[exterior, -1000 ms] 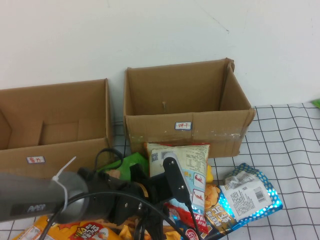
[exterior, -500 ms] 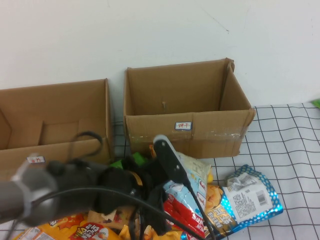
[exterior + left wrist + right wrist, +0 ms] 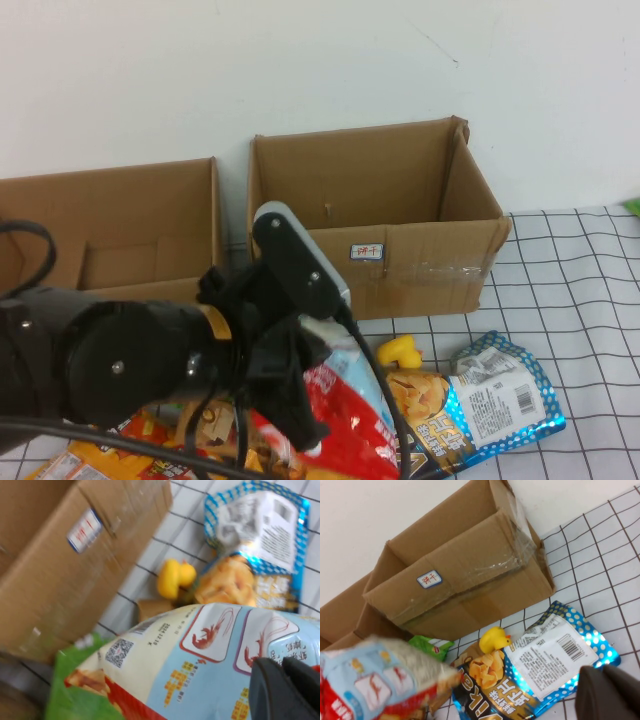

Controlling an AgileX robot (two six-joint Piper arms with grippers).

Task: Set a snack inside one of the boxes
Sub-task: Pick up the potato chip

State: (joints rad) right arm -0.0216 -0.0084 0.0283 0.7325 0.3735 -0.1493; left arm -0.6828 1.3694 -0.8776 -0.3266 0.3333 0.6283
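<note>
Left gripper [image 3: 285, 687]: clamped on the shrimp snack bag [image 3: 200, 665], dark fingers pinched together on its surface; in the high view the arm filled the lower left and hid the grip itself.
Shrimp snack bag [image 3: 335, 400]: off the table and hanging from the left gripper, red end downward, cream and pale blue face with shrimp squares turned to the wrist camera; it hung in front of the two boxes, not yet over either.
Low wide box [image 3: 110, 250]: open-topped, at the far left against the wall; its front wall was largely hidden behind the left arm. Judged the likelier target, since it lay on the working arm's side.
Taller taped box [image 3: 375, 225]: open-topped, just right of the low box, small blue-framed label [image 3: 366, 252] and clear tape on its front.
Blue dotted chip bag [image 3: 480, 400]: flat on the checked cloth [image 3: 580, 300], in front of the taped box, untouched.
Yellow rubber duck [image 3: 494, 639]: on the cloth between the chip bag and the taped box.
Green bag [image 3: 430, 646]: lying near the foot of the taped box, partly under the lifted snack.
Right gripper [image 3: 610, 692]: closed on nothing, parked above the cloth near the blue chip bag; out of the high view.
Step in hand: judged as carrying; the bag had to clear a box rim before release.
</note>
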